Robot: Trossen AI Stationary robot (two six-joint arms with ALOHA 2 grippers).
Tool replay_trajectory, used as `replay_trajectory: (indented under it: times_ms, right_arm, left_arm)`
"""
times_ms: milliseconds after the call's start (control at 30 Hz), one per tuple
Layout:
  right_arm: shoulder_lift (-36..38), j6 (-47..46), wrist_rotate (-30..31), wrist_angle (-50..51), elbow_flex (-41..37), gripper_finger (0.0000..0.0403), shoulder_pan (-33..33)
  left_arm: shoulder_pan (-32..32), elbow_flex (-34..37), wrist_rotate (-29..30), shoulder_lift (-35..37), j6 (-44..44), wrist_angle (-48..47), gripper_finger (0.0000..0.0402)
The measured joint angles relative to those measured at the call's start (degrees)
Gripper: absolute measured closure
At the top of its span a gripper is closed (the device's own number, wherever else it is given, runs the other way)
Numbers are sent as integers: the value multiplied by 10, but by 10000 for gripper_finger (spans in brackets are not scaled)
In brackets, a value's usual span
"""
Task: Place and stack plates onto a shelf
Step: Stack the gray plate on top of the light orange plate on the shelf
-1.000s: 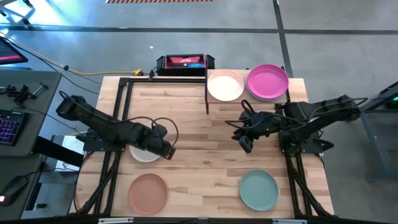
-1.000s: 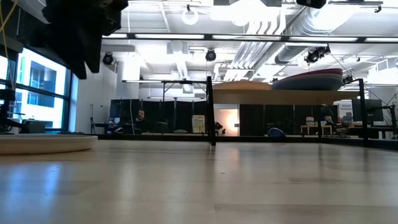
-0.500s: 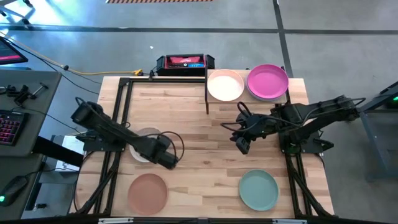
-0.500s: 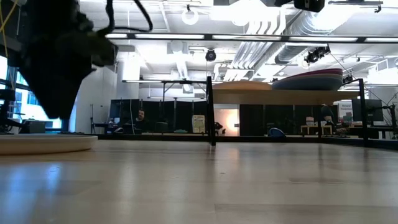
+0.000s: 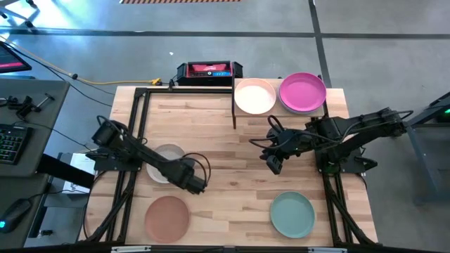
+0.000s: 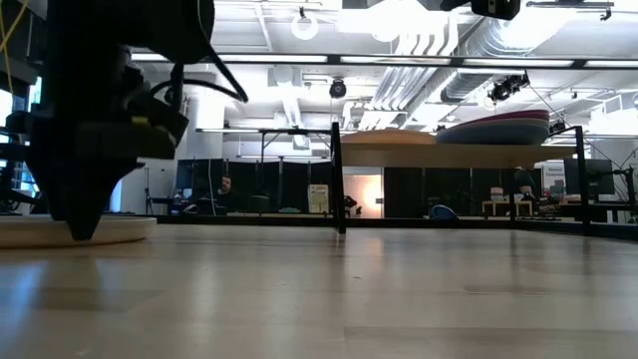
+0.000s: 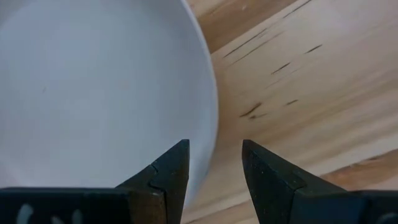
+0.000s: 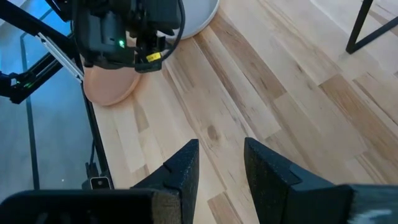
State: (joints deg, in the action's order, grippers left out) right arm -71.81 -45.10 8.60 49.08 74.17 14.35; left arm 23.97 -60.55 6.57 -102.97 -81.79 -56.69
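The big wooden surface [image 5: 232, 151] holds three loose plates, and the shelf [image 5: 239, 112] at the far edge, just right of centre, carries two more, a cream plate [image 5: 254, 96] and a magenta plate [image 5: 303, 92] side by side. In the last second the left arm has swung out toward the middle and come down low, so the grey-beige plate [image 5: 164, 159] on the left now shows more. The left gripper [image 5: 195, 183] sits at that plate's rim with its fingers parted, one over the plate and one over the wood, holding nothing yet. It looks ready to pinch the rim, so this plate is likely the next one to go up. The right gripper [image 5: 275, 162] waits near the middle, fingers apart and empty, hardly moved. The terracotta plate [image 5: 167, 217] lies near left and the teal green plate [image 5: 292, 214] near right.
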Motion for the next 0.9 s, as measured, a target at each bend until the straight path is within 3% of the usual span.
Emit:
replay_trajectory:
  times_ms: [300,667,900]
  right_arm:
    - [0,-1,0,-3,0,295,0]
    - [0,1,2,-4,0,295,0]
    - [0,1,2,-4,0,295,0]
  left_arm:
    - [0,-1,0,-16,10,0,274]
    - [0,0,-14,-14,69,-5,386]
    - [1,0,-48,-14,124,-6,395]
